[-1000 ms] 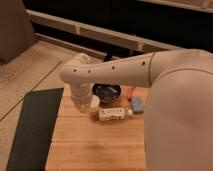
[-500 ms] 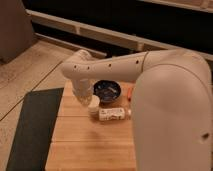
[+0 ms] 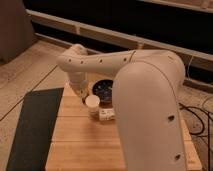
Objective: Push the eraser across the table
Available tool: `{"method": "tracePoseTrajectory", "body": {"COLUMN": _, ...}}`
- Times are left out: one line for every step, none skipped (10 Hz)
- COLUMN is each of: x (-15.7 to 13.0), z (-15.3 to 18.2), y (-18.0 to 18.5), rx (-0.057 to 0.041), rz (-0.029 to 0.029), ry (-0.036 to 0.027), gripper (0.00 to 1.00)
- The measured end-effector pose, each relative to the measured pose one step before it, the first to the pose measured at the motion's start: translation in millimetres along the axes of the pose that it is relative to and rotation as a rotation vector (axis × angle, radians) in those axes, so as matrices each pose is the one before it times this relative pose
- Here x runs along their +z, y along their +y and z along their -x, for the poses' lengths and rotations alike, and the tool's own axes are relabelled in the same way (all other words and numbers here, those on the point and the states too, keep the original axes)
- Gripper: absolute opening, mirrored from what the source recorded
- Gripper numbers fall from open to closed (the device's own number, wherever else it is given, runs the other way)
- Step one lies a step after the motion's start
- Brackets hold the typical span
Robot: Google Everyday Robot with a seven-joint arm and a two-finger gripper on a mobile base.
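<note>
The eraser is hidden behind my big white arm, which fills the right half of the camera view. The arm bends at an elbow over the far left of the wooden table and drops down to the gripper. The gripper is shut and hangs well above the table's far left part. It is just left of a white bottle that lies on its side. Nothing shows between the fingers.
A dark round bowl stands on the table just behind the bottle. A dark grey floor mat lies left of the table. Black cables trail on the floor at the right. A dark wall with ledges runs across the back.
My arm has swung further across the view and hides the eraser, which showed to the right of the bottle a second ago. The bottle and bowl stay in place.
</note>
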Motion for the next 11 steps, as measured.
{"method": "tracePoseTrajectory", "body": {"x": 0.04, "z": -0.02, "y": 0.18, "rx": -0.00014, "rz": 0.00018, "ry": 0.00012, "gripper": 0.0}}
{"method": "tracePoseTrajectory", "body": {"x": 0.19, "z": -0.12, "y": -0.39, "rx": 0.00014, "rz": -0.00083, "ry": 0.00028, "gripper": 0.0}}
{"method": "tracePoseTrajectory", "body": {"x": 1.1, "z": -0.31, "y": -1.64, "rx": 0.00096, "rz": -0.00442, "ry": 0.00249, "gripper": 0.0}}
{"method": "tracePoseTrajectory", "body": {"x": 2.37, "z": 2.44, "y": -6.2, "rx": 0.00748, "rz": -0.01437, "ry": 0.00065, "gripper": 0.0}}
{"method": "tracePoseTrajectory", "body": {"x": 1.43, "z": 7.27, "y": -11.91, "rx": 0.0108, "rz": -0.03385, "ry": -0.00937, "gripper": 0.0}}
{"method": "tracePoseTrajectory", "body": {"x": 0.3, "z": 10.73, "y": -10.43, "rx": 0.00223, "rz": -0.03513, "ry": -0.01883, "gripper": 0.0}}
{"method": "tracePoseTrajectory", "body": {"x": 0.44, "z": 8.13, "y": -2.66, "rx": -0.00741, "rz": -0.01911, "ry": -0.01609, "gripper": 0.0}}
{"method": "tracePoseTrajectory", "body": {"x": 1.39, "z": 8.24, "y": 1.02, "rx": -0.02109, "rz": -0.01517, "ry": -0.0175, "gripper": 0.0}}
{"method": "tracePoseTrajectory", "body": {"x": 3.41, "z": 10.28, "y": 3.73, "rx": -0.03182, "rz": -0.00564, "ry": -0.02357, "gripper": 0.0}}
{"method": "tracePoseTrajectory", "body": {"x": 5.36, "z": 7.62, "y": 2.51, "rx": -0.02887, "rz": -0.00005, "ry": -0.01455, "gripper": 0.0}}
{"method": "tracePoseTrajectory", "body": {"x": 7.05, "z": 9.46, "y": 2.56, "rx": -0.03724, "rz": 0.00259, "ry": -0.01827, "gripper": 0.0}}
